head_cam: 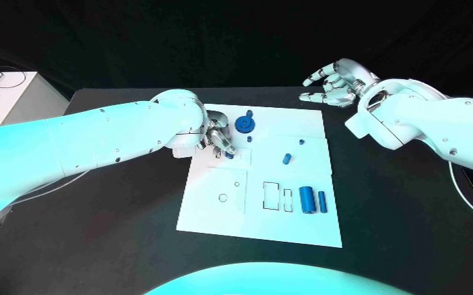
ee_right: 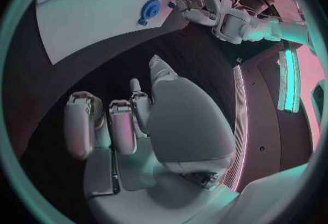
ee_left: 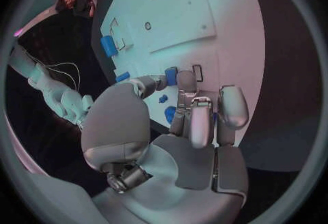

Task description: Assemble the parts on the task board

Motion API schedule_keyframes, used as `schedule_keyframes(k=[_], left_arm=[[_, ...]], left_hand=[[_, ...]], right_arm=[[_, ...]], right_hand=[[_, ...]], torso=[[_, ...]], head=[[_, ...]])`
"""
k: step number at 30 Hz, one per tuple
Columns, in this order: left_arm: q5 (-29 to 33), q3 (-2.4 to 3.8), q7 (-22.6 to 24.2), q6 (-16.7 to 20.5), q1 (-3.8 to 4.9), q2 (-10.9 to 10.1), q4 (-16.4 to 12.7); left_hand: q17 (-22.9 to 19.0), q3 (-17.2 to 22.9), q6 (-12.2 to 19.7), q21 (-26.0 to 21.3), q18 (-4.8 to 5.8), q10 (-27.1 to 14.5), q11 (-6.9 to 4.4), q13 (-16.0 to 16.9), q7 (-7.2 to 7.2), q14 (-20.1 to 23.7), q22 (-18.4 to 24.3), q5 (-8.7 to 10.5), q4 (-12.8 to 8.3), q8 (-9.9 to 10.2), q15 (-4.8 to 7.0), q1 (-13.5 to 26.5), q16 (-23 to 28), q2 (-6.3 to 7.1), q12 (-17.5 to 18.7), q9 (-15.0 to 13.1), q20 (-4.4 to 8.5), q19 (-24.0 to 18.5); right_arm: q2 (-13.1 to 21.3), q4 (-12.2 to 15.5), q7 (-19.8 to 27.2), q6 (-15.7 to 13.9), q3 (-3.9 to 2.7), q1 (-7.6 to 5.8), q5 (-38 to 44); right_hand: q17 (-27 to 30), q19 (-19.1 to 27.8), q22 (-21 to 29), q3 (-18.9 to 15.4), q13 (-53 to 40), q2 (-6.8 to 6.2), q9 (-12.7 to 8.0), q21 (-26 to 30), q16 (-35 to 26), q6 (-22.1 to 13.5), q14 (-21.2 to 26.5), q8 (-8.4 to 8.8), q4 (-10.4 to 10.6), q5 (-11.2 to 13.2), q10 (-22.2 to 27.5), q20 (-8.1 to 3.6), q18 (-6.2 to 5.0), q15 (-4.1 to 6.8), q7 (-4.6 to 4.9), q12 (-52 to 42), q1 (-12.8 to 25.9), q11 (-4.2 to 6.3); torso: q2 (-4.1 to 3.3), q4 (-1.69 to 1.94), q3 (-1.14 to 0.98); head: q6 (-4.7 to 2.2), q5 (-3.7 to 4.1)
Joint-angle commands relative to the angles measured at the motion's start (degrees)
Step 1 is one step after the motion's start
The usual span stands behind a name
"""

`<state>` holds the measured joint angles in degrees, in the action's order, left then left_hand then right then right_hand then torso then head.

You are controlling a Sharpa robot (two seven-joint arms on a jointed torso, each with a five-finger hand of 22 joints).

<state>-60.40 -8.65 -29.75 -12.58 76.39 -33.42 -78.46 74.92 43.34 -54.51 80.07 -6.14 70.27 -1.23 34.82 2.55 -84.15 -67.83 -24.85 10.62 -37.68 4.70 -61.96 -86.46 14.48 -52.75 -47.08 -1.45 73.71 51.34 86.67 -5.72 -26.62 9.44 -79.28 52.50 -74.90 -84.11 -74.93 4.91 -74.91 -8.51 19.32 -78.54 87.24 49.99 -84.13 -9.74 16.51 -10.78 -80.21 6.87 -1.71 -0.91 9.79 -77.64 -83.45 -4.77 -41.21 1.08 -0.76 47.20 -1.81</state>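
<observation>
Since the left hand (head_cam: pixel 217 136) hangs over the upper left part of the task board (head_cam: pixel 296 227), it is by far the nearer hand to the work, and the coming move seems to turn on the small blue part (ee_left: pixel 171 76) at its fingertips (ee_left: pixel 186 78). In the left wrist view that part sits just off the tips, beside a small rectangular slot; whether the fingers already pinch it or only touch it I cannot tell. Its long axis appears to run roughly along the line of the fingers. A round blue disc (head_cam: pixel 245 125) lies just beyond the fingers, and two blue cylinders (head_cam: pixel 314 200) lie well away, toward the board's near edge. The right hand (head_cam: pixel 338 83) hovers off the board past its far corner, fingers apart and loosely curled, holding nothing.
</observation>
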Motion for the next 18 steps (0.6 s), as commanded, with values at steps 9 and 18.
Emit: schedule_keyframes(k=[9,18], left_arm=[[-0.7,-0.67,0.1,-1.7,-0.53,0.2,0.1],[-1.3,-1.07,0.0,-2.1,-0.62,0.3,-0.2]], left_hand=[[8.6,12.1,-0.5,0.3,1.09,0.3,-0.66,0.0,-0.19,-4.1,0.0,-0.31,-12.6,0.1,0.38,-0.1,-0.1,-0.32,-0.2,-5.6,0.01,0.4],[8.7,12.1,-0.5,0.4,1.09,0.3,-0.67,0.1,-0.19,-4.1,-0.1,-0.36,-12.6,0.1,0.38,-0.1,-0.2,-0.34,-0.3,-5.6,0.02,0.4]], right_arm=[[0.0,0.0,0.5,0.1,-0.02,0.14,1.6],[0.0,0.1,0.5,0.2,-0.02,0.26,1.5]], right_hand=[[-8.8,-0.1,-9.6,0.4,-4.1,-0.02,0.1,0.2,-0.4,-0.3,-4.1,-0.24,0.1,-0.2,0.3,-0.3,-1.04,0.34,-0.07,0.1,0.6,-0.06],[-8.8,-0.2,-9.7,0.4,-4.1,0.05,0.1,0.1,-0.4,-0.3,-4.1,-0.37,0.1,-0.3,0.3,-0.31,-1.02,0.35,-0.09,0.1,0.8,-0.04]], torso=[[0.02,0.04,0.0],[0.05,0.01,0.03]], head=[[0.51,0.02],[0.71,-0.04]])
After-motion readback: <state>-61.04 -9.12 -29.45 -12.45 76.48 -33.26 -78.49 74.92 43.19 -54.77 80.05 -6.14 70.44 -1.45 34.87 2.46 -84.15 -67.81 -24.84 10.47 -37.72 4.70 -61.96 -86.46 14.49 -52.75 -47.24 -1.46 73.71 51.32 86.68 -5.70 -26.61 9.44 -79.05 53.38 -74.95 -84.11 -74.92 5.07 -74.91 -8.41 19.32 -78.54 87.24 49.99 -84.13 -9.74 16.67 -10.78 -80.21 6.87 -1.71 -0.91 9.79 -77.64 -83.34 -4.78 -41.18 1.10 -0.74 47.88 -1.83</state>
